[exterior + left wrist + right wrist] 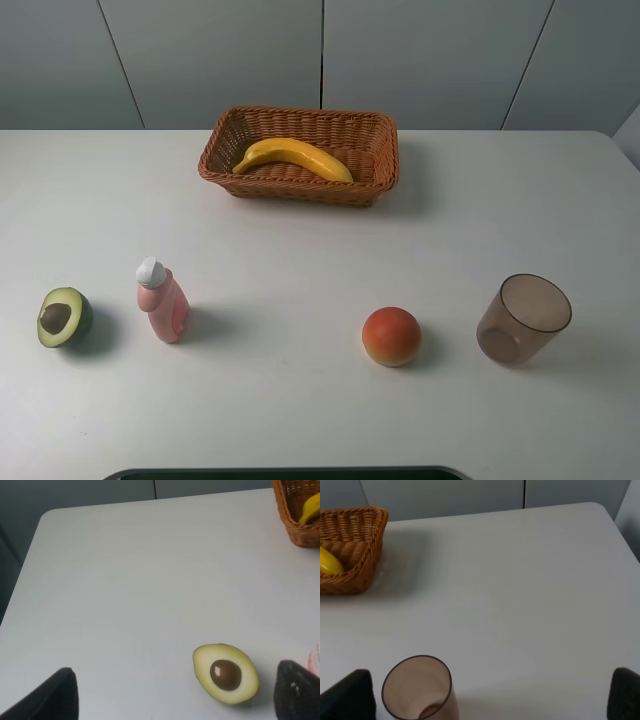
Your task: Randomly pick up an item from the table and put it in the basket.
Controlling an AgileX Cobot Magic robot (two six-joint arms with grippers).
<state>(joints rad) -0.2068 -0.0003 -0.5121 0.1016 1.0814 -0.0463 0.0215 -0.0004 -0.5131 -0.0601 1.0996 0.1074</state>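
Observation:
The yellow banana lies inside the brown wicker basket at the back middle of the white table. Its tip and a basket corner show in the left wrist view and in the right wrist view. Neither arm shows in the exterior high view. My left gripper is open and empty, its dark fingertips wide apart, above the table near the halved avocado. My right gripper is open and empty, above the table near the brown cup.
A halved avocado lies front left, also in the left wrist view. A pink bottle stands beside it. A round orange-red fruit and a translucent brown cup sit front right.

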